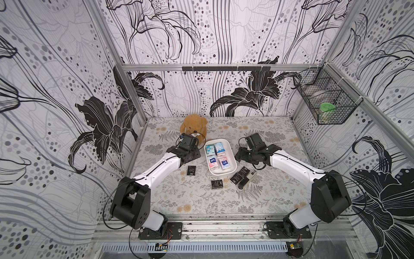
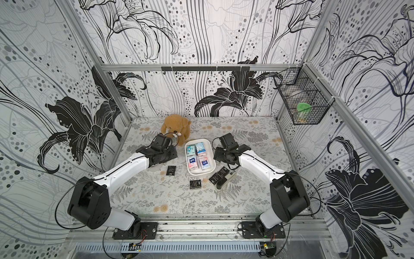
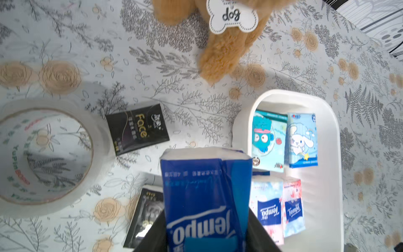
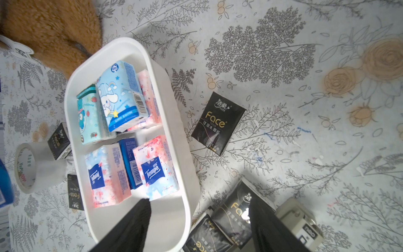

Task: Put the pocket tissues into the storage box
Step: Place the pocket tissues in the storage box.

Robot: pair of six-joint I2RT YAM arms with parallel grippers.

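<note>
We count one storage box (image 1: 224,172), dog (image 1: 193,125), tape roll (image 4: 50,165), stapler (image 1: 246,180); six black packets (image 4: 218,123), two dark-blue (image 3: 202,185), three pink-white (image 4: 161,148), one teal (image 3: 267,139), one light-blue (image 3: 302,139).

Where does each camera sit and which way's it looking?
Top view: high in front, facing down at table; left arm, right arm.
Top view: same head, same aim; arms flank storage box.
Left wrist: on left arm, facing down; left claw shut on dark blue packet.
Right wrist: on right arm, facing box; open right claw.
Shared: box, all four.

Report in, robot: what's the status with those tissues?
Left claw shut on blue packet, beside box. Right claw open, empty, over box edge. Black packets on table; stapler beside two.
</note>
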